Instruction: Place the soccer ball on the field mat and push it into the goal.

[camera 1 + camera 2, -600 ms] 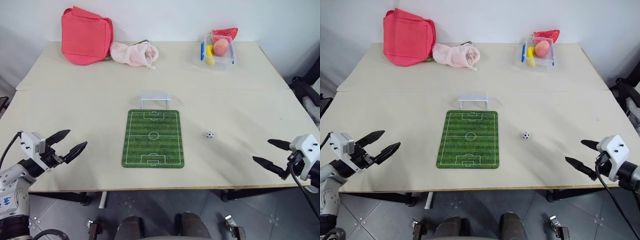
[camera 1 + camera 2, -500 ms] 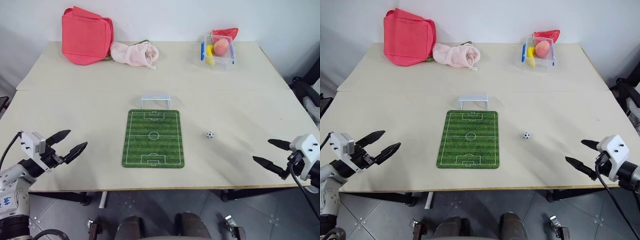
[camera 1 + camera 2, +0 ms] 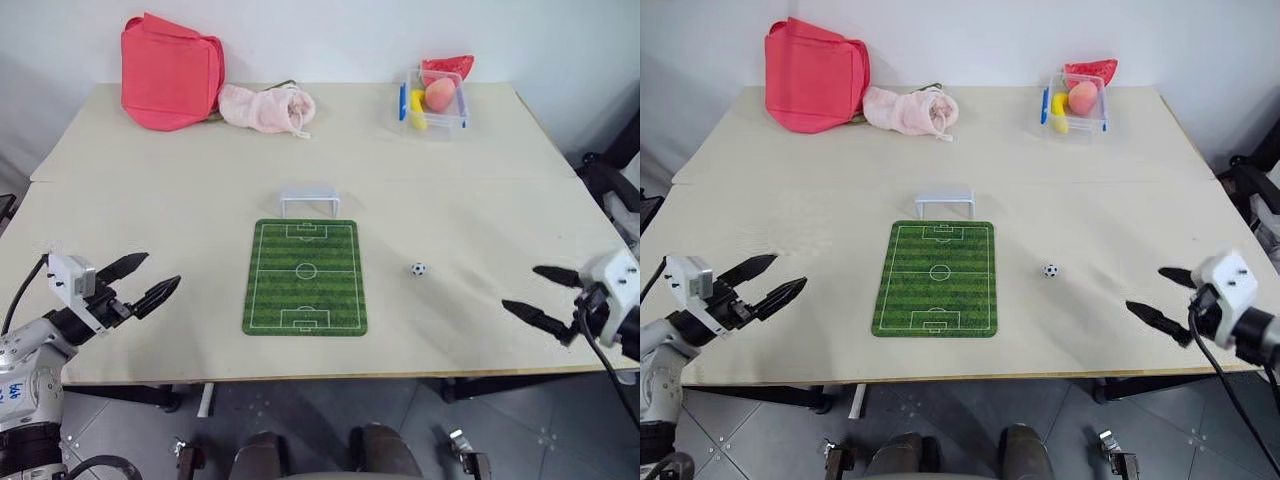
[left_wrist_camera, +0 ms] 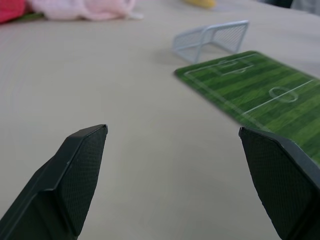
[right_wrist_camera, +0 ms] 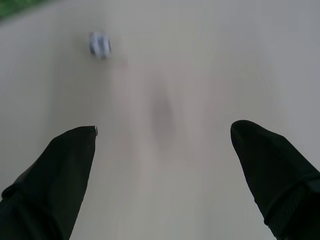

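- Currently the right gripper (image 3: 543, 295) is hovering spread wide and empty at the bench's (image 3: 150, 190) near right edge, with the soccer ball (image 3: 418, 268) sitting on bare bench ahead of it and toward the middle.
- Beyond the ball, the field mat (image 3: 305, 277) is lying flat, the goal (image 3: 309, 203) standing at its far edge.
- Opposite, the left gripper (image 3: 141, 280) is hanging wide open and empty, open bench separating it from the mat.

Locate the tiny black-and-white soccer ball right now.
In the head views the tiny black-and-white soccer ball sits on the bare beige tabletop, just off the right edge of the green striped field mat, apart from both.
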